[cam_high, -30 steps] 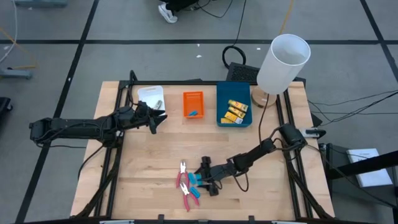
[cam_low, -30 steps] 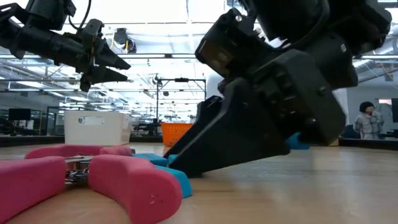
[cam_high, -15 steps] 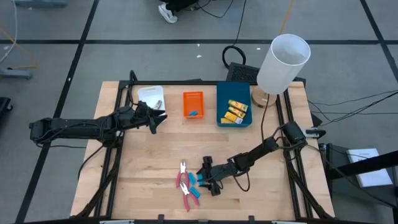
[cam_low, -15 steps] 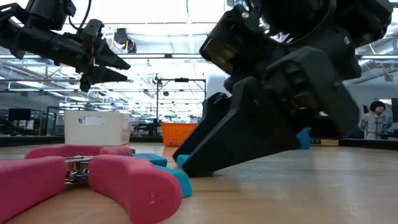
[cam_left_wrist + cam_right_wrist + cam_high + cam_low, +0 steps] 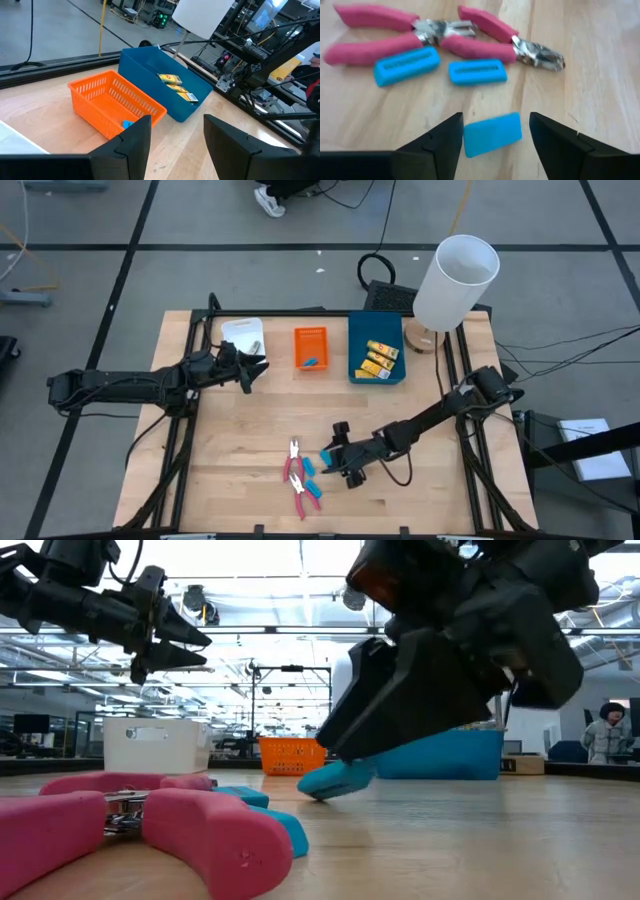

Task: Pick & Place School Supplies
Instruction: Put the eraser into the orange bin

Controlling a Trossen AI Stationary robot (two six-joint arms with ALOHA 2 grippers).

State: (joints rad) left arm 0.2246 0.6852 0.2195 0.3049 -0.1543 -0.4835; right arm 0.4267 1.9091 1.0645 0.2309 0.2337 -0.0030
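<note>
Right gripper [image 5: 492, 131]: we find a light-blue piece [image 5: 493, 133] between its part-spread fingers; grip unconfirmed.
Piece axis: crosswise to the fingers.
Location: beside the pink-handled pliers [image 5: 298, 477], front-centre.
Left gripper [image 5: 250, 369]: part-spread, empty, near the orange tray [image 5: 310, 348].

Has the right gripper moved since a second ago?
Yes. In the high view the right gripper has shifted slightly away from the pink-handled tools, toward the table's right side, with a light-blue piece between its fingers.
</note>
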